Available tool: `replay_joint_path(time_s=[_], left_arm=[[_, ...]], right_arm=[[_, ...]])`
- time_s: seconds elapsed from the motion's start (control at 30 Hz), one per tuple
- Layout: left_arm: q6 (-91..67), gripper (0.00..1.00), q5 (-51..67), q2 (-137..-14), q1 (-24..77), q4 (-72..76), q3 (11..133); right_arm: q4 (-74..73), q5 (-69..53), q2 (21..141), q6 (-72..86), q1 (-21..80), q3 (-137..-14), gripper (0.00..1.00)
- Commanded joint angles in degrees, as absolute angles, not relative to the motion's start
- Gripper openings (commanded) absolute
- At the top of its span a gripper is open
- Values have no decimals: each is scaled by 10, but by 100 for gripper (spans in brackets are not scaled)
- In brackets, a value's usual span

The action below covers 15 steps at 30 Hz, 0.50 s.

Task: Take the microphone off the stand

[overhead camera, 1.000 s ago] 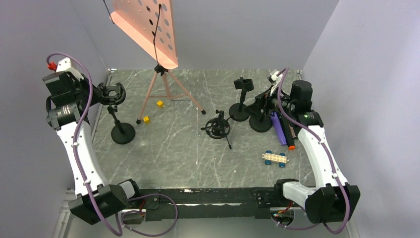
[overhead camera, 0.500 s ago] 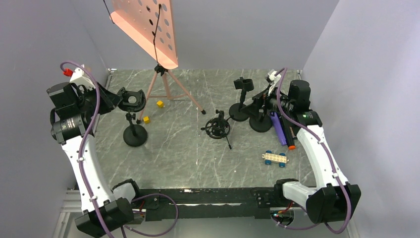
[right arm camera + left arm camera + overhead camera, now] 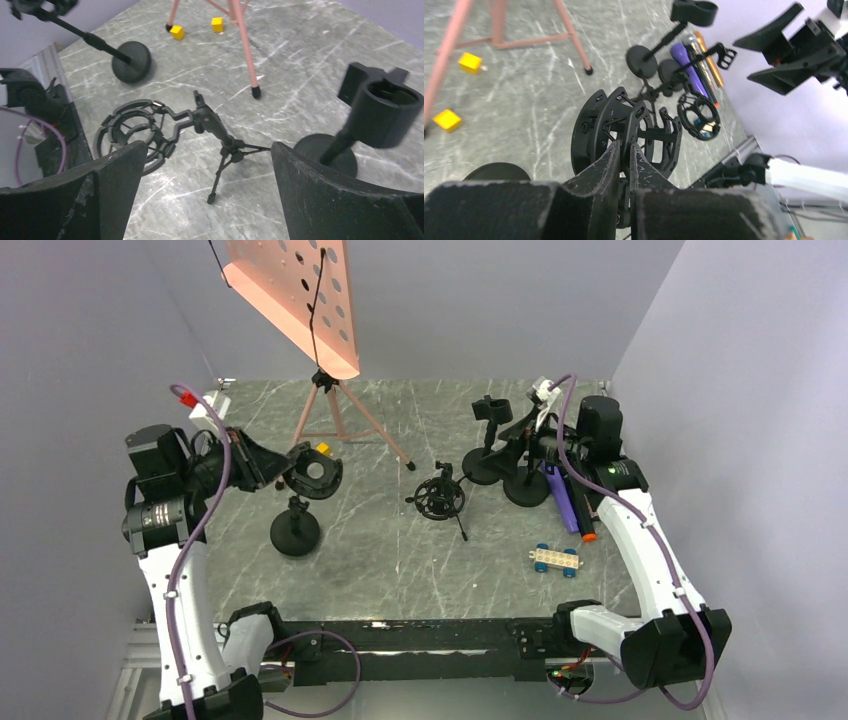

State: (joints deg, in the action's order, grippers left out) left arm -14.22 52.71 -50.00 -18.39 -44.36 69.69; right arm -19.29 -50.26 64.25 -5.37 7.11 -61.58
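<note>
**Left arm clamped on a shock mount, microphone far off by the right edge**

My left gripper (image 3: 624, 150) is pinched tight on a thin strut of a black shock mount (image 3: 644, 130). That ring sits on a short stem over a round base (image 3: 295, 535) in the left half of the table. My right gripper (image 3: 207, 146) hangs with its jaws spread wide and nothing between them, towards the far right corner.

The purple microphone (image 3: 560, 498) lies along the right edge of the table, touching a second one with an orange tip (image 3: 587, 528). I cannot tell whether either rests in a clip. Two black clip stands (image 3: 490, 412) crowd just left of them, directly under my right arm.

A small tripod shock mount (image 3: 440, 497) lies tipped over in the middle of the table. A pink music stand (image 3: 335, 415) straddles the far left part, with a yellow cube (image 3: 322, 448) beside its legs. A toy block on blue wheels (image 3: 556, 558) lies near the right front corner.
</note>
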Motion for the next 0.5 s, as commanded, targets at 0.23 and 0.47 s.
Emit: replay_joint_path(time_s=[0.23,0.47], left_arm=[[-147,0,622,-522,-60,-308,651],[-166,0,649,-558,9,-272,659]], right_arm=[[-270,-550,673,-158,180,-742,100],[-303,-546,729,-177,254,-873,100]])
